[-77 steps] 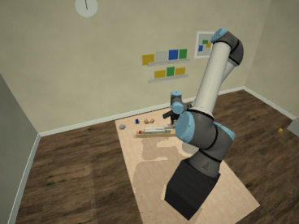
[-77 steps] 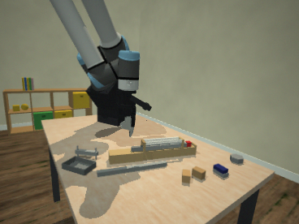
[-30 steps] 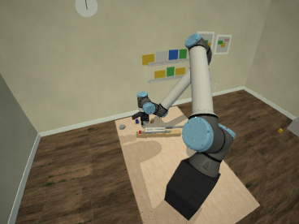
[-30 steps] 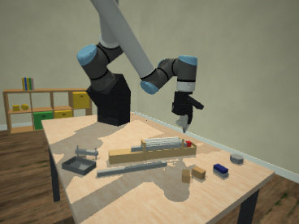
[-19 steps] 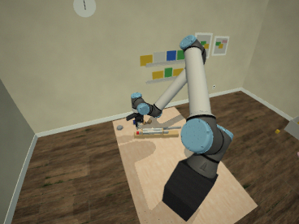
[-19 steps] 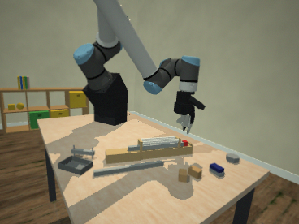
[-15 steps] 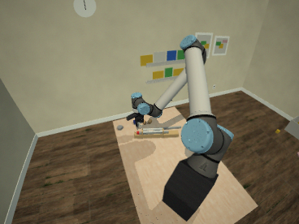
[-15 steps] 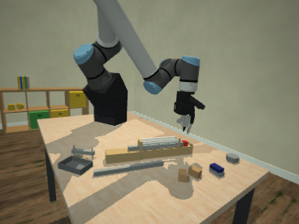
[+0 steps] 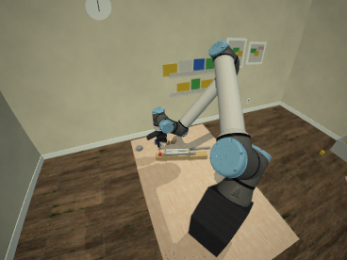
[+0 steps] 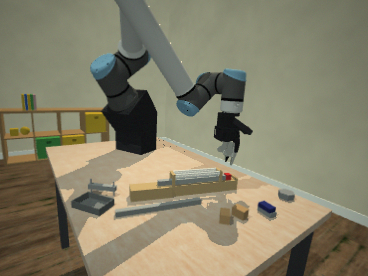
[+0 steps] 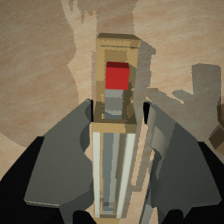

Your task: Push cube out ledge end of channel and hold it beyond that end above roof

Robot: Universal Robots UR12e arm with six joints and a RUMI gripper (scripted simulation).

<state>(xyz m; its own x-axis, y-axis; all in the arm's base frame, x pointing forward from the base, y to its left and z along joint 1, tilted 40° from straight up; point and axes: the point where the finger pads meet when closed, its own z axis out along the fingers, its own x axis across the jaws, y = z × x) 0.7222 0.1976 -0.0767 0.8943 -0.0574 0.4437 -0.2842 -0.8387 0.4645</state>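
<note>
My empty hand [image 9: 161,145] [image 10: 229,159] [image 11: 118,102] is partly open, and if I come down crooked, I might bump the red cube [image 9: 159,154] [image 10: 227,176] [image 11: 117,76] over the lip.

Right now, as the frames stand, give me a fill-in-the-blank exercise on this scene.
The cube is coloured ____. The gripper hangs ____ the channel. The gripper's fingers stand ____, not touching each other.

Missing words: red; above; apart
</note>
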